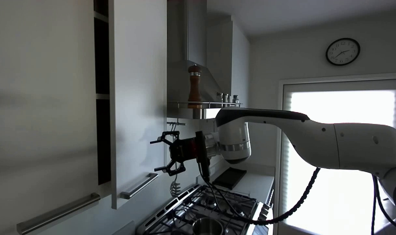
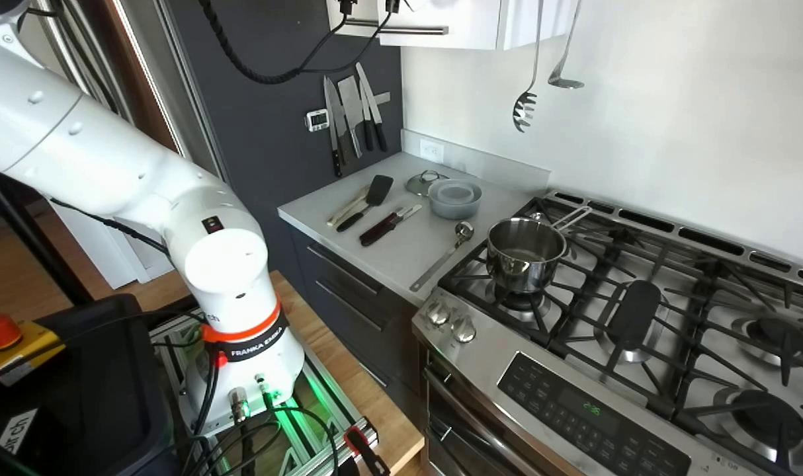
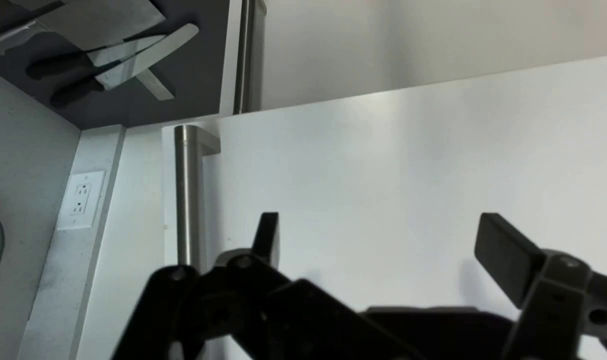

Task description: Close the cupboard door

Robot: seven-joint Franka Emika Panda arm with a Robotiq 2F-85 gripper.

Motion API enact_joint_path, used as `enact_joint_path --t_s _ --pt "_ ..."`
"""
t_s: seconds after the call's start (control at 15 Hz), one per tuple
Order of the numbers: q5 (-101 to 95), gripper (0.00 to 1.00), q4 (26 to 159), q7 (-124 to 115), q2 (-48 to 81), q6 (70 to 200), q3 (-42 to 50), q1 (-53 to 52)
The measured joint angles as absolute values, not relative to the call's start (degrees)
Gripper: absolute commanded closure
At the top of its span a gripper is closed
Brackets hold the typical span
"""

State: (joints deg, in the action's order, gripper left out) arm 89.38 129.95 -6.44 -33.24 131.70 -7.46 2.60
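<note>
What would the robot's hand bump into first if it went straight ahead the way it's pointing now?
Most likely the flat face of the cupboard door: in the wrist view it lies straight beyond the open hand, with the bar handle off to the left. The depth is hard to judge.

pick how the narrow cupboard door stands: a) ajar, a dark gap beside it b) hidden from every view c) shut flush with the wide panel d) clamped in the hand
a: in an exterior view a dark gap crossed by shelf edges shows between the door and the wide panel.
</note>
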Motion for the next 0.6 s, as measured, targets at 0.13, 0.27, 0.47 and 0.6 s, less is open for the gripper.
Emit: enact_joint_path --t_s 0.13,0.27,0.47,0.6 --pt "90.01 0.00 129.52 -3.84 -33.08 132.90 -7.20 2.59" --pt "89.98 0.00 129.44 -1.00 -33.46 133.34 -6.47 2.66" --pt "87.32 0.00 129.91 2.04 -34.91 133.28 -4.87 2.87" --pt "82.50 0.00 130.82 3.05 -36.53 132.53 -3.83 3.16"
